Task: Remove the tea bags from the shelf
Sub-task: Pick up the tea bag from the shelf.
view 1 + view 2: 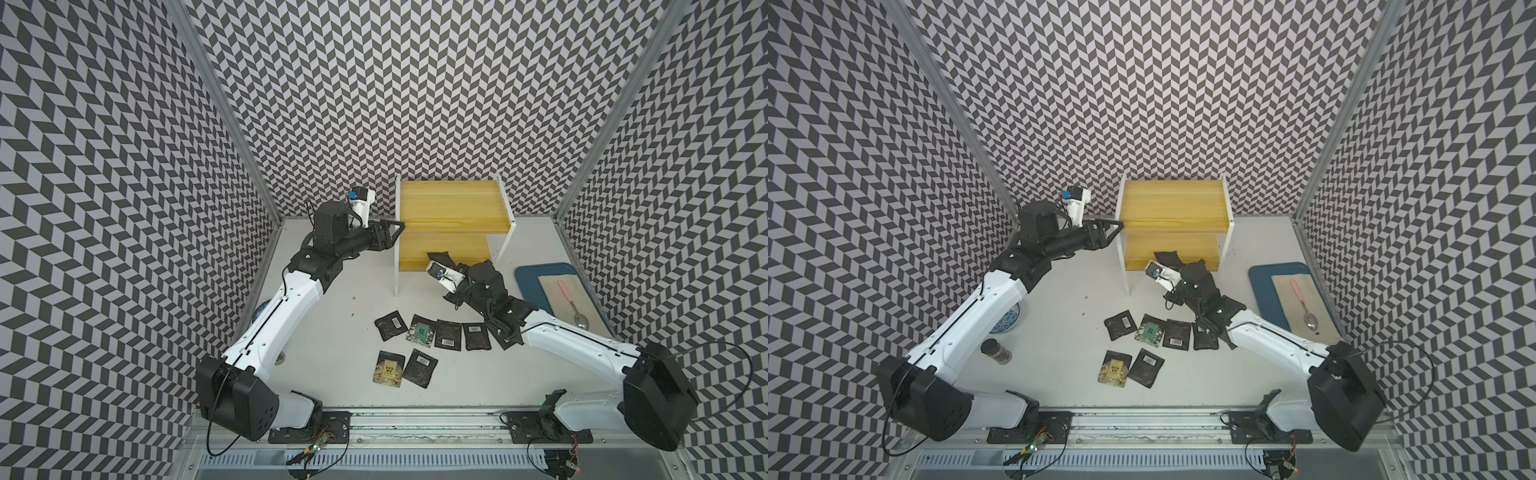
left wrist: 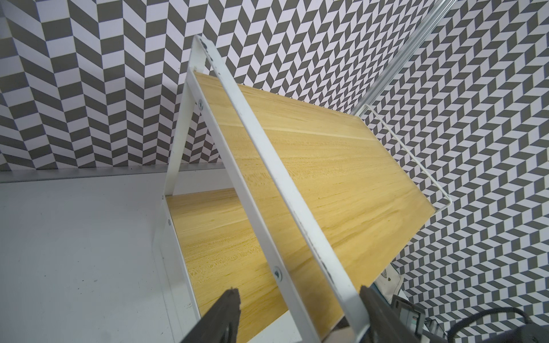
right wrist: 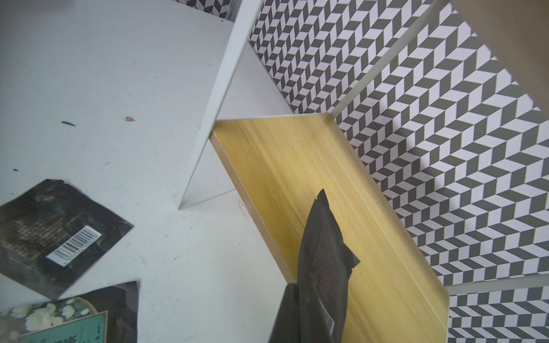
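Observation:
The shelf (image 1: 453, 203) (image 1: 1173, 203) stands at the back, both yellow boards bare apart from one tea bag. That black tea bag (image 1: 438, 255) (image 3: 323, 267) hangs tilted over the front edge of the lower board (image 3: 312, 166), and my right gripper (image 1: 444, 262) (image 3: 303, 297) is shut on it. Several more tea bags (image 1: 422, 330) (image 1: 1144, 368) lie flat on the table in front of the shelf. My left gripper (image 1: 400, 229) (image 2: 300, 292) sits at the shelf's left white side rail (image 2: 297, 213), with that rail between its jaws and against one finger (image 2: 371, 303).
A dark blue tray (image 1: 525, 278) at the right holds a beige cloth and a pink-handled spoon (image 1: 567, 295). A patterned bowl (image 1: 1009, 322) and a small dark jar (image 1: 995, 351) stand beside my left arm. Patterned walls close in on three sides.

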Motion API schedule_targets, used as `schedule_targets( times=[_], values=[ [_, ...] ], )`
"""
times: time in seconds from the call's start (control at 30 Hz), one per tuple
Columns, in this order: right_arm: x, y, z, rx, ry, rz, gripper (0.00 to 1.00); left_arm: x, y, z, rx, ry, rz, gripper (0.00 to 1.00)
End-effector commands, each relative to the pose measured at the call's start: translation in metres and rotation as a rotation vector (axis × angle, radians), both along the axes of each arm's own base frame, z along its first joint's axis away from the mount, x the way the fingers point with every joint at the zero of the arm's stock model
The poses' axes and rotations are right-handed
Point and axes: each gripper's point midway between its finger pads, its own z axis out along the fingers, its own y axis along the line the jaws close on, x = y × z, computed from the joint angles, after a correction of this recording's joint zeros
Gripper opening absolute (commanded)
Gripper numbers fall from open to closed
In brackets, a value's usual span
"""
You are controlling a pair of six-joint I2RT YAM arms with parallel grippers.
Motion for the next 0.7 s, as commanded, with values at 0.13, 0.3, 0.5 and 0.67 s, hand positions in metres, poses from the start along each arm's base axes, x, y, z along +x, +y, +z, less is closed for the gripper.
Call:
schedule_targets(
  times=[0.13, 0.3, 0.5, 0.67],
  values=[
    [-0.025, -0.005, 0.039, 0.106, -0.041, -0.001, 0.04, -0.002, 0.013, 0.008, 0.004, -0.011, 0.039, 0.66],
    [-0.046, -0.011, 0.058, 0.194, -0.029, 0.022, 0.03, -0.003, 0.014, 0.012, 0.004, -0.016, 0.039, 0.66],
    [-0.068, -0.019, 0.070, 0.310, 0.034, 0.042, 0.03, -0.004, 0.014, 0.009, 0.003, -0.009, 0.039, 0.66],
    [-0.080, -0.025, 0.064, 0.377, 0.137, 0.020, 0.03, -0.005, 0.014, 0.009, 0.006, -0.006, 0.038, 0.66]
  ],
)
